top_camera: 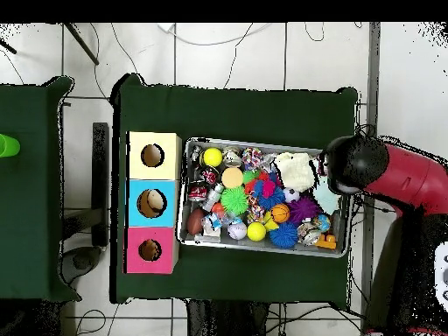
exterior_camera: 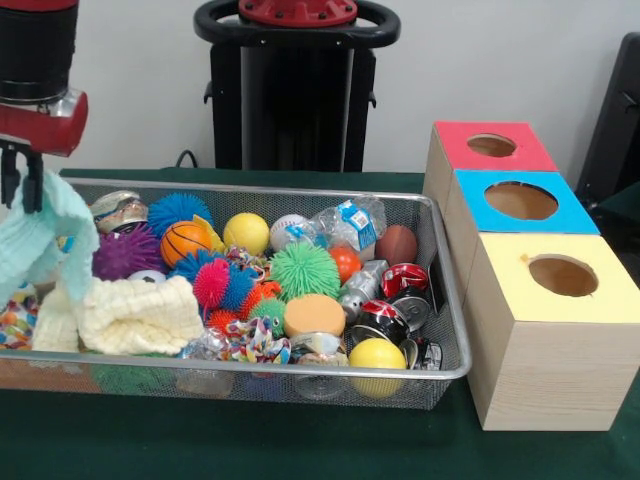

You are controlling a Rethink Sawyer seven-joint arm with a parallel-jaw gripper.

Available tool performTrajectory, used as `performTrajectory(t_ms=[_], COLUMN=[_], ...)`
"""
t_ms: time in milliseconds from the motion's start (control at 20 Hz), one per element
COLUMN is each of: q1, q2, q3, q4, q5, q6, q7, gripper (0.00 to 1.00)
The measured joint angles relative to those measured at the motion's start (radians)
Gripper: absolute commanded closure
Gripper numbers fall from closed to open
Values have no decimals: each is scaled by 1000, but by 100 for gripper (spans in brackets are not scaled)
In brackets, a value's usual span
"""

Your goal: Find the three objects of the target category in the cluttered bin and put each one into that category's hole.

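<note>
While seemingly pinched, pale cloth (exterior_camera: 40,240) drapes below gripper (exterior_camera: 22,185).

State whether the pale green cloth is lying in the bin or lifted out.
Lifted: the pale green cloth hangs from the gripper above the bin's end, beside the cream cloth lying inside.

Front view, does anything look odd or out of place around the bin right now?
One thing: a pale green cloth hangs from the gripper at the left end of the wire bin, lifted clear of the pile. Nothing has spilled onto the table, and the three boxes stand in a neat row.
</note>
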Motion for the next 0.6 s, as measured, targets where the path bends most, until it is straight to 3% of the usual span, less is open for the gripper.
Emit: performTrajectory(t_ms=[600], q1=[21], q2=[8], q3=[2], q4=[60], q5=[0], q6=[-207], q7=[0], gripper=[100])
